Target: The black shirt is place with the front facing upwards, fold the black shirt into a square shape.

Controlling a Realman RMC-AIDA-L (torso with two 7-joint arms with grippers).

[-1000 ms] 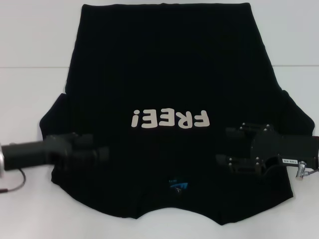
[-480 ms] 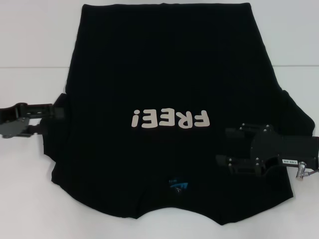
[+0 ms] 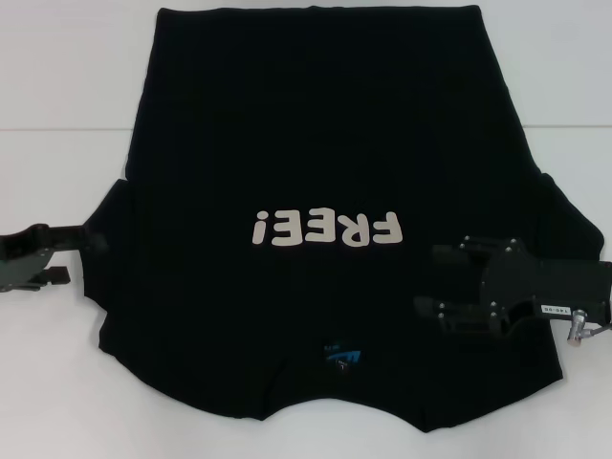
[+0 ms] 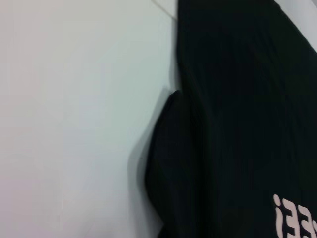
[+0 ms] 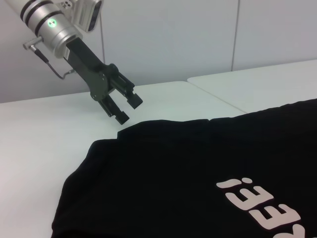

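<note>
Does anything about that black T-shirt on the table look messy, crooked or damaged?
Nothing stands out. The black shirt lies flat, print up, unfolded, with no tears showing. The left gripper hangs open at its sleeve edge; the right gripper sits over the opposite side.

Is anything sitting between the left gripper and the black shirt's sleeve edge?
Nothing visible. The left gripper hangs open at the sleeve edge of the black cloth T-shirt.
</note>
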